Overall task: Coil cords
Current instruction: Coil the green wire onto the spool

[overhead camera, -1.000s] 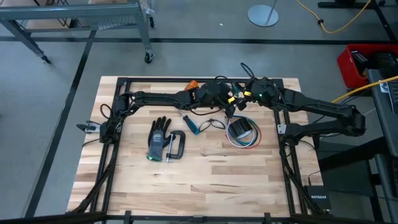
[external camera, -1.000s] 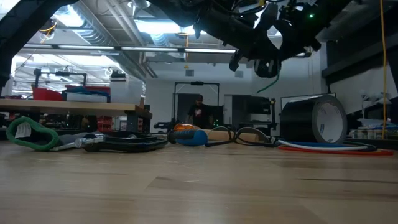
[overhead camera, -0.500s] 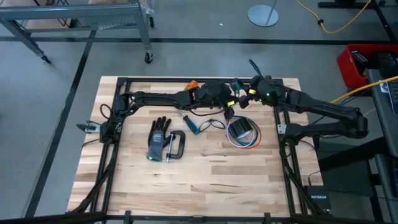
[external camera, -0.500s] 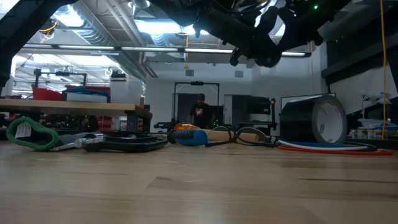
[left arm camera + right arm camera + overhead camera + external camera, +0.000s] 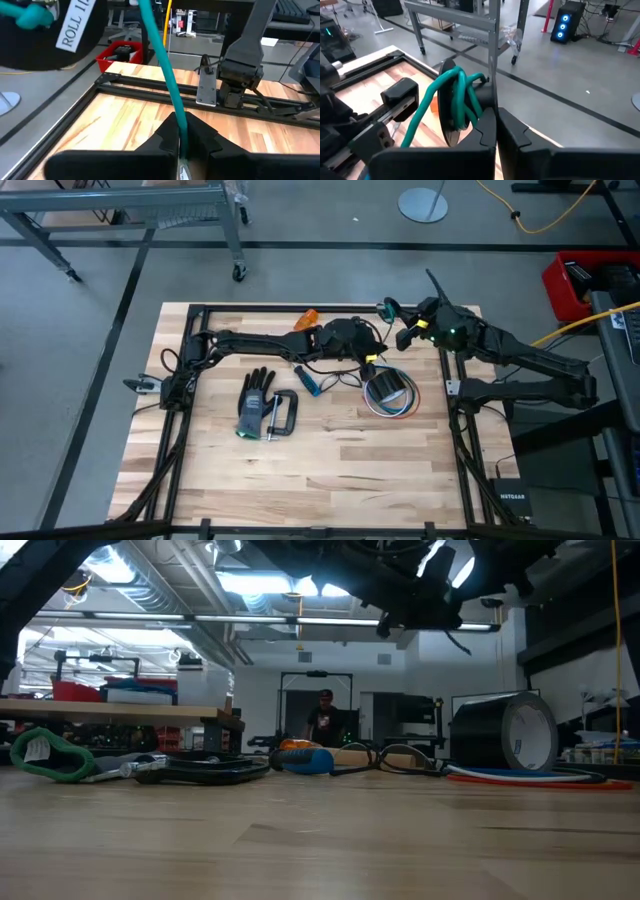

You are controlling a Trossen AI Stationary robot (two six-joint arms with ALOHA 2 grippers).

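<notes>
Grey floor, metal rack, bright ceiling lights.

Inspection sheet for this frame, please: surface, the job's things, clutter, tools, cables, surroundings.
Surface: light wooden table inside a dark frame.
Job's things: teal-green cord strung between both tools, wound in loops at the right one; red, white and blue wires coiled under a roll of black tape.
Clutter: black glove, C-clamp, blue-handled screwdriver, black-framed glasses.
Tools: left tool shut on the teal-green cord; right tool shut on the cord's black spool, raised over the table's far right corner.
Cables: yellow cable on the floor.
Surroundings: metal rack, red bin, a person far behind.
</notes>
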